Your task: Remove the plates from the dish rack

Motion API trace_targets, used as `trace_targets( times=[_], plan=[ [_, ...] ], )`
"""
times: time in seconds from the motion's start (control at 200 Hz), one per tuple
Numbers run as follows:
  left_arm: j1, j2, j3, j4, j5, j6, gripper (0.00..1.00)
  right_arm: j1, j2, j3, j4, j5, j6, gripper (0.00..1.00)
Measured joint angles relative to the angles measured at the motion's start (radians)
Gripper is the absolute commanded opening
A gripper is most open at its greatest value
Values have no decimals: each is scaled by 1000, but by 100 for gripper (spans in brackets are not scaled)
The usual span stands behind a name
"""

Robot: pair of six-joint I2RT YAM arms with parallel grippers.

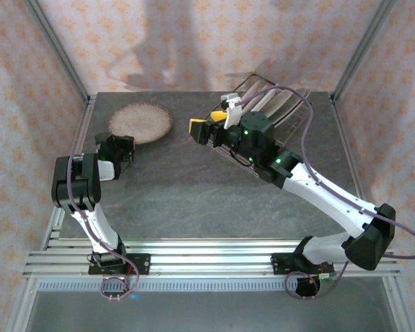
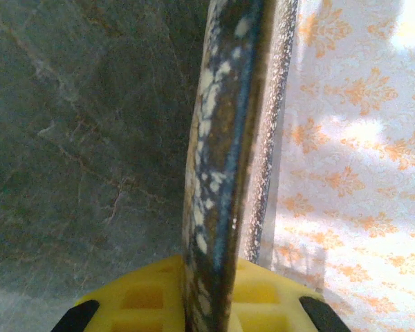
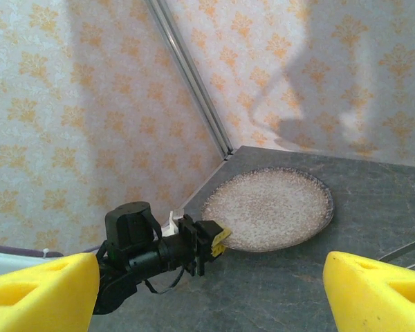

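- the left tool point(image 2: 209, 308) is clamped on the rim of the speckled plate point(image 2: 221, 173). its yellow fingers point(image 2: 142, 299) sit close together, one on each face of the plate, with the rim running straight up between them.
- in the top view the left tool point(image 1: 122, 148) meets the plate at the plate's 7 o'clock edge.
- from the right wrist the left tool point(image 3: 206, 243) shows as a black body with a small yellow tip pressed on the near rim of the plate.
- the right tool point(image 3: 209, 294) stands wide apart, one yellow finger at each lower corner of its wrist view. nothing is between them and they touch nothing.
- in the top view the right tool point(image 1: 207, 122) hangs over the worktop point(image 1: 194, 194) at the 9 o'clock side of the dish rack point(image 1: 297, 117).
- the speckled plate point(image 1: 140, 122) is at about 11 o'clock on the worktop, near the back wall point(image 1: 194, 41) and well apart from the rack.
- the plate point(image 3: 270, 207) is round and shallow, beige with fine brown speckles and a darker rim, and lies roughly flat. whether it rests fully on the worktop i cannot tell.
- close up, its edge shows dark glaze with pale blotches.
- the dish rack is thin wire, at about 1 o'clock on the worktop, partly covered by the right arm.
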Motion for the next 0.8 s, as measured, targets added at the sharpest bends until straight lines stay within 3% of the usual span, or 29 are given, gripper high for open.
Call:
trace_targets(
  times=[0.32, 0.801],
  plan=[
    [5, 62, 46, 29, 6, 1, 0, 0, 3, 10, -28, 3, 10, 84],
    [7, 97, 111, 27, 22, 23, 21, 0, 11, 28, -61, 20, 14, 85]
  ],
)
